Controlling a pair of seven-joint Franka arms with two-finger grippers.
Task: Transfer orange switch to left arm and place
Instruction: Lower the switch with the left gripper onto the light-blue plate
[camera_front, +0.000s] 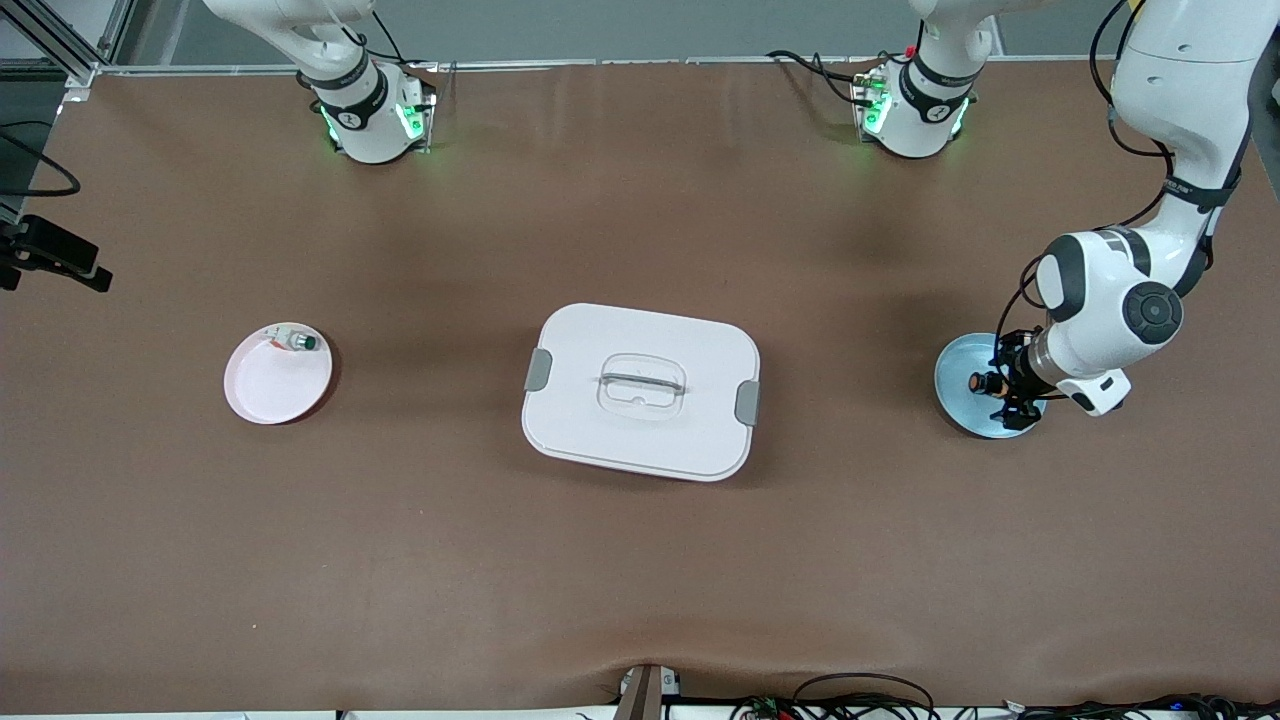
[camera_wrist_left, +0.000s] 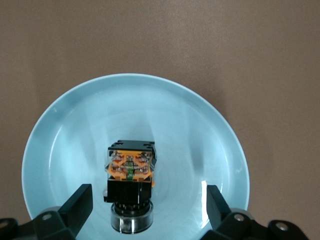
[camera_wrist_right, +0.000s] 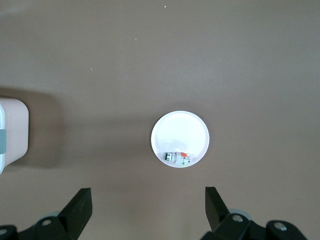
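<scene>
While the orange switch (camera_wrist_left: 130, 187) lies on the light-blue plate (camera_front: 957, 380) at the left arm's end of the tabletop (camera_front: 640, 560), the left tool (camera_front: 1008, 393) sits low over that plate with its fingers (camera_wrist_left: 80, 202) spread wide on either side of the switch, touching nothing. The right tool (camera_wrist_right: 148, 210), likewise spread and holding nothing, hangs high over the pink plate (camera_front: 277, 373) at the right arm's end, where a small silver-white piece with a green tip (camera_front: 298, 342) rests. Between the two plates, well apart from both, stands the white lidded box (camera_front: 641, 390).
</scene>
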